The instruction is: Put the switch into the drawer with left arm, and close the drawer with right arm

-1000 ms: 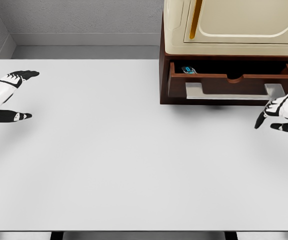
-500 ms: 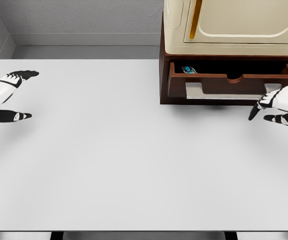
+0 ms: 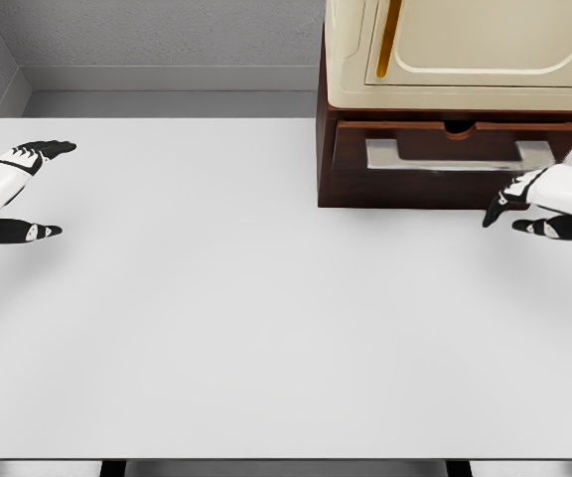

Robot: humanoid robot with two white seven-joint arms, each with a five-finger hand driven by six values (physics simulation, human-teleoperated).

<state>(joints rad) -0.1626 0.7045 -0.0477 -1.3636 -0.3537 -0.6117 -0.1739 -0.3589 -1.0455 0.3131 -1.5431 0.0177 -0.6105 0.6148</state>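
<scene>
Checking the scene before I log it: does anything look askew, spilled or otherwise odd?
Nothing stands out. The drawer sits pushed in and level under the cream appliance, the white table shows no spill, and the right robot hand is just in front of the drawer.

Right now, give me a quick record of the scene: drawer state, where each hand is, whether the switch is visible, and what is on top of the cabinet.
drawer: pushed in, front flush with the brown cabinet
drawer handle: pale grey bar across the front
switch: not visible
right hand: just in front of the drawer's right end, fingers relaxed, holding nothing
left hand: at the table's far left edge, open, empty
table: white
on top of cabinet: cream appliance
</scene>
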